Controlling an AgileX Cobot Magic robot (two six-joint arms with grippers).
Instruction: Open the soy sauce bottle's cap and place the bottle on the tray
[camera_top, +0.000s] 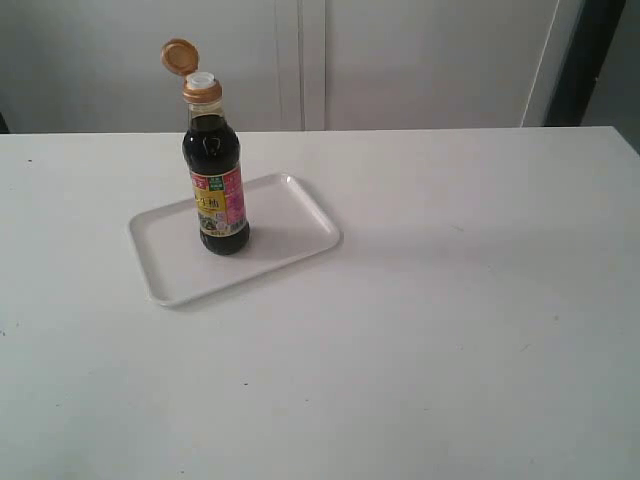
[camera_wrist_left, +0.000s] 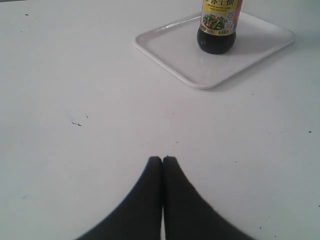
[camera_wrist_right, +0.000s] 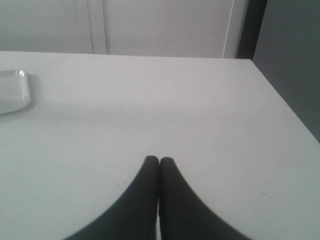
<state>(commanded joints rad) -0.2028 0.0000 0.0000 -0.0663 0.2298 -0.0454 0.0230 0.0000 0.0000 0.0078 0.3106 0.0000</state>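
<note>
Exterior view alone shows the cap (camera_top: 180, 56) flipped back, white spout exposed. The soy sauce bottle (camera_top: 216, 170) stands upright near the middle of the tray (camera_top: 290, 225), at roughly 10 o'clock on the surface (camera_top: 450, 330); wide bare room lies toward 3 o'clock. Left pincer (camera_wrist_left: 162, 159) and right pincer (camera_wrist_right: 159, 159) both sit low over the surface, fingers pressed together, holding nothing.

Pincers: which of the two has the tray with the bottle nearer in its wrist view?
The left pincer: its view shows the tray with the soy sauce bottle standing on it. The right pincer sees only a tray corner.
</note>
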